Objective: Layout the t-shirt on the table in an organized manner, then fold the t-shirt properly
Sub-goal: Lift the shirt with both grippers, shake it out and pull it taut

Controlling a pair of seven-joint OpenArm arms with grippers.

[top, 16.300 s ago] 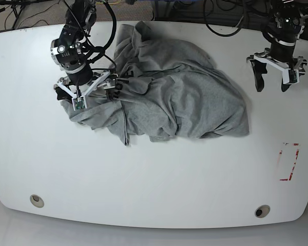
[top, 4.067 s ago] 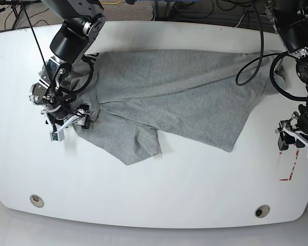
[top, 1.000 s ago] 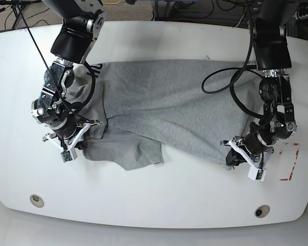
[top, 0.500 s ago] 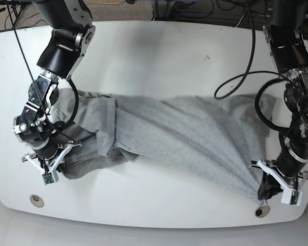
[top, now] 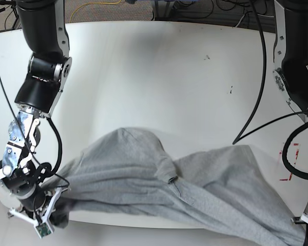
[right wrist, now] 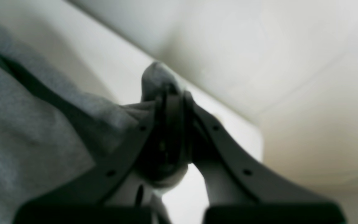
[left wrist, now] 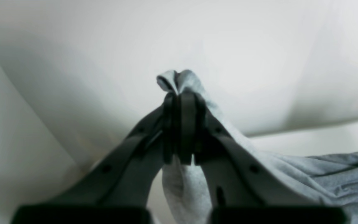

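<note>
T-shirt (top: 185, 189) bunched over near tabletop (top: 143, 77) edge, each corner clamped by left pincer (left wrist: 180, 102) and right pincer (right wrist: 169, 102) (both closed on cloth); further pull risks sliding it off.

t-shirt (top: 195, 187) bunched, near table (top: 159, 77) edge | R pincer (top: 46, 220) gripping corner | L pincer mostly cut off

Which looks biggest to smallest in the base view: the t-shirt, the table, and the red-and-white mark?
1. The table, which fills most of the view.
2. The t-shirt, spread across the near part and hanging past the front edge.
3. The red-and-white mark, a small sliver partly hidden by the left arm's cable.
</note>
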